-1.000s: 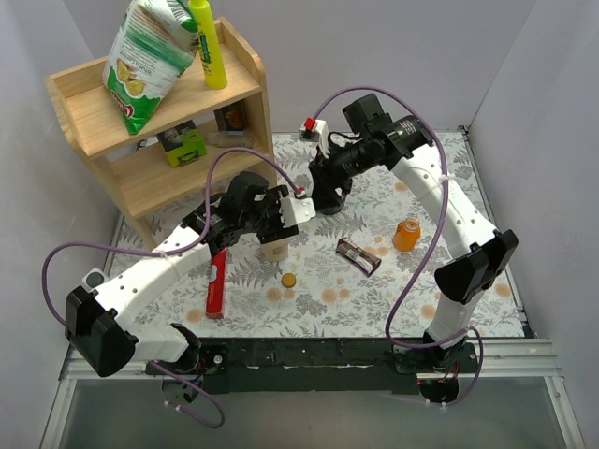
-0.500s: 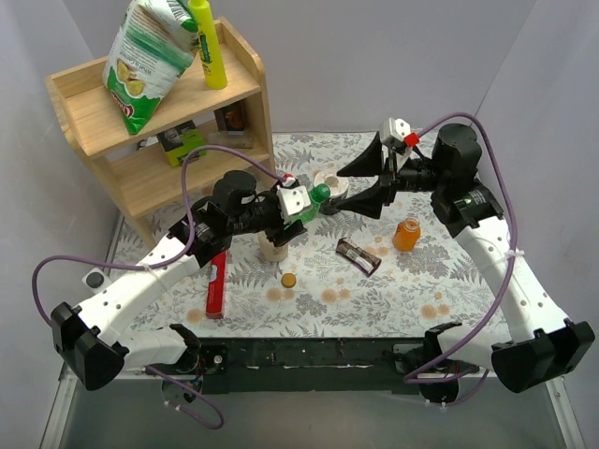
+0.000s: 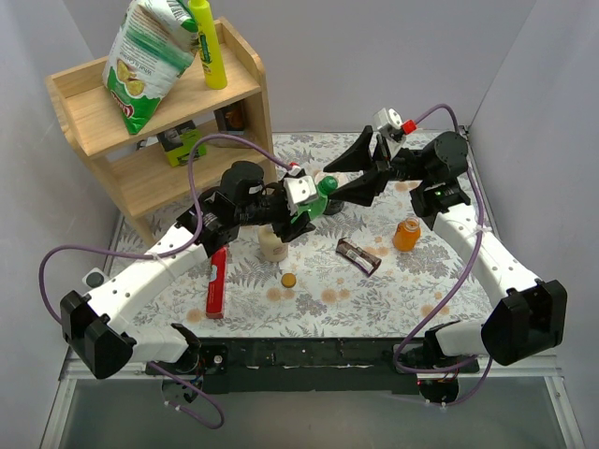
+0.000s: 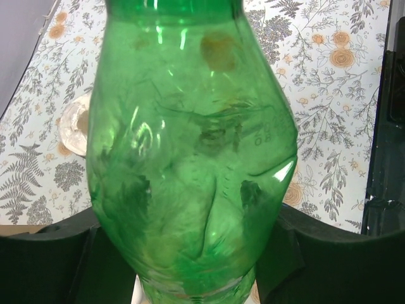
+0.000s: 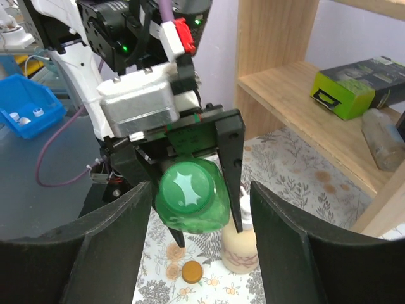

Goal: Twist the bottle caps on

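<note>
My left gripper (image 3: 307,204) is shut on the translucent green bottle (image 3: 314,200) and holds it tilted above the table, neck toward the right arm. The bottle fills the left wrist view (image 4: 190,158). The dark green cap (image 5: 188,185) sits on its mouth. My right gripper (image 3: 329,186) is open, its fingers (image 5: 114,240) on either side of the cap and apart from it. The orange-brown cap (image 3: 288,279) lies on the table, also in the right wrist view (image 5: 192,271). The orange bottle (image 3: 406,234) stands uncapped at the right.
A cream bottle (image 3: 272,245) with a white top stands under the left gripper. A red tube (image 3: 216,281) and a brown wrapper (image 3: 358,254) lie on the table. A wooden shelf (image 3: 159,140) with a chip bag stands at the back left.
The left gripper lifted the green bottle up and right, toward the right arm. The right gripper rose higher, swung out, then moved in leftward, open, around the cap.
</note>
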### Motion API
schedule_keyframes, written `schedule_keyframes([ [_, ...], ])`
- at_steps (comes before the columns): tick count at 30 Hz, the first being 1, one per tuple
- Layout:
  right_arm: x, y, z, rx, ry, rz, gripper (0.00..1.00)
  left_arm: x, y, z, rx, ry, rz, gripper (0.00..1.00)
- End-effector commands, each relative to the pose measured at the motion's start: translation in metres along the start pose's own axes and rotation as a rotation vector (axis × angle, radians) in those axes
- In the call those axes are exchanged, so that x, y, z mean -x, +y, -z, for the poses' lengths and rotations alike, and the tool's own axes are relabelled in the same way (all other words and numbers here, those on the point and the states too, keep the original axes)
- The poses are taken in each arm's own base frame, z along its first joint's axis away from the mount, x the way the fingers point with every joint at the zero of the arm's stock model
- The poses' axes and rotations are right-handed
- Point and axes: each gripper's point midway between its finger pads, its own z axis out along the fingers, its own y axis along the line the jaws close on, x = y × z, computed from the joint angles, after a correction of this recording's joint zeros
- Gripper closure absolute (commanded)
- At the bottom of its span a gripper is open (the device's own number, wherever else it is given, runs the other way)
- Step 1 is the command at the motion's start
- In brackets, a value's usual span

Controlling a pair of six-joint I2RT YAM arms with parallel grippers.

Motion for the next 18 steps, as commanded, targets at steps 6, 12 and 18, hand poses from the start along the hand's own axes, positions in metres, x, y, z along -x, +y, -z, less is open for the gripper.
schedule_keyframes([
  [6,0.022,0.015,-0.004,0.051,-0.03,0.058,0.39,0.018,0.004,0.0,-0.009,-0.044,-0.005,1.0],
  [12,0.011,0.013,-0.008,0.043,-0.018,0.007,0.53,0.019,0.004,0.001,-0.006,-0.052,-0.01,1.0],
  [18,0.002,0.0,-0.009,-0.036,-0.029,-0.038,0.58,0.021,0.004,0.001,-0.002,-0.066,-0.014,1.0],
])
